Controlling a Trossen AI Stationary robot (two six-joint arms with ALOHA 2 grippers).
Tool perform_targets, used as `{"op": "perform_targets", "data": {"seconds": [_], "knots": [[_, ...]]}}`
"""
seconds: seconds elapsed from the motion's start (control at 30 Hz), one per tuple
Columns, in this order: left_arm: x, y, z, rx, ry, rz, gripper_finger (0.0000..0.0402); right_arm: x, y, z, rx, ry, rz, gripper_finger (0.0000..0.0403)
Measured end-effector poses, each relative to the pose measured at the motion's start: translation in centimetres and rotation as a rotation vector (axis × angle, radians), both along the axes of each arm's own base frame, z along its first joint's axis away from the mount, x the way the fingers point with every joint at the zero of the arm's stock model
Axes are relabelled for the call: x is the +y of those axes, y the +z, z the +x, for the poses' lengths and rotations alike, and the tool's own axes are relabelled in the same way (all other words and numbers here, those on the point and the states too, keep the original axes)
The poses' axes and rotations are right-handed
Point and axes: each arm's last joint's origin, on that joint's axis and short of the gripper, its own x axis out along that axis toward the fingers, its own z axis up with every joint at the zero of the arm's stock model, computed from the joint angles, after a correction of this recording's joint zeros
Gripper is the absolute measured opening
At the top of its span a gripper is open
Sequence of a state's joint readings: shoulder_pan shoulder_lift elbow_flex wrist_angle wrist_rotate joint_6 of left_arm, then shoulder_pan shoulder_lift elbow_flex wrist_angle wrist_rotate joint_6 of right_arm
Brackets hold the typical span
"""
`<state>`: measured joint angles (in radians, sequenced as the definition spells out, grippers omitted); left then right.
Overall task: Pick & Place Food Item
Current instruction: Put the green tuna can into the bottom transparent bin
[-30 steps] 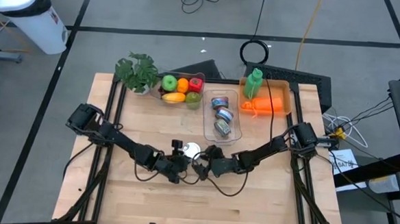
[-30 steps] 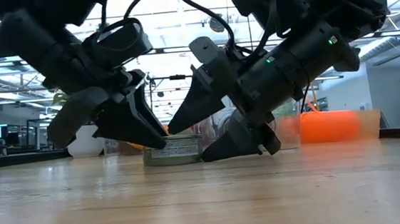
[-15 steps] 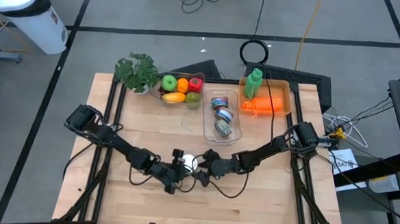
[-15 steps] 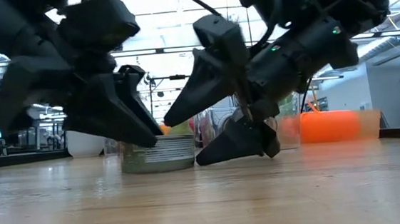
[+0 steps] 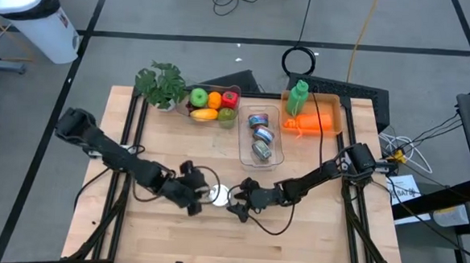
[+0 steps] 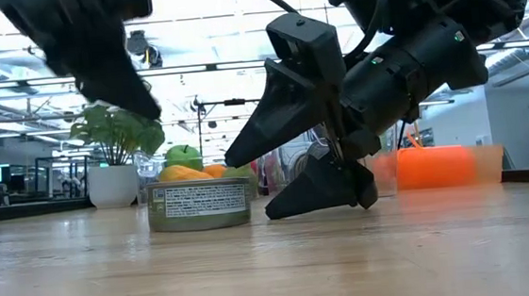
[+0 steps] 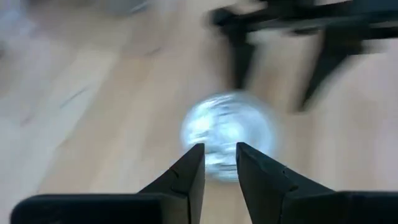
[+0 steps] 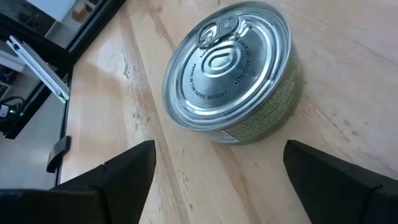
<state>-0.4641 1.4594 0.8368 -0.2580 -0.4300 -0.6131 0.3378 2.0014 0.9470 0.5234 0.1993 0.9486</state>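
Note:
A flat round tin can [image 5: 218,196] with a silver pull-tab lid stands on its base on the wooden table, toward the near middle [image 6: 198,205]. My right gripper [image 5: 237,205] is open just to the can's right. Its two fingers [image 6: 276,119] are spread and point at the can [image 8: 230,74] without touching it. My left gripper [image 5: 191,195] is shut and raised clear of the table on the can's left [image 6: 97,57]. In the left wrist view the can [image 7: 227,134] is a blur beyond my left gripper [image 7: 219,163].
Along the far edge stand a potted plant [image 5: 163,84], a tub of toy fruit [image 5: 212,104], a clear tray of more cans [image 5: 260,137] and an orange tray with a green bottle [image 5: 300,97]. Bare wood lies on the near side of the can.
The can has slid toward the table's near edge, staying upright, with my left gripper at it. My left gripper has then risen off the table and drawn back toward the left. My right gripper has followed the can a little toward the near edge and stayed open.

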Motion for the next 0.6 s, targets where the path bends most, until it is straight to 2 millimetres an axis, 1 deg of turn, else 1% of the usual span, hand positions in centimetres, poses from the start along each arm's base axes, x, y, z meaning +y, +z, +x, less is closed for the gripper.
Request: {"op": "perform_targets", "data": {"seconds": [0.1, 0.27, 0.4, 0.6], "knots": [[1.0, -1.5, -0.3, 0.058, 0.095, -0.011, 0.0104, 0.0, 0.0, 0.0, -0.008, 0.004, -0.014, 0.0338], [1.9, -3.1, 0.6, 0.084, 0.193, -0.08, 0.0112, 0.0, 0.1, 0.1, -0.018, 0.005, -0.013, 0.0338], [2.4, -4.8, 1.4, 0.128, 0.243, -0.113, 0.0143, 0.0, 0.1, 0.1, -0.018, 0.004, -0.016, 0.0338], [3.2, -6.3, 1.9, 0.214, 0.262, -0.203, 0.0193, 0.1, 0.1, 0.0, -0.02, 0.007, -0.023, 0.0338]]}}
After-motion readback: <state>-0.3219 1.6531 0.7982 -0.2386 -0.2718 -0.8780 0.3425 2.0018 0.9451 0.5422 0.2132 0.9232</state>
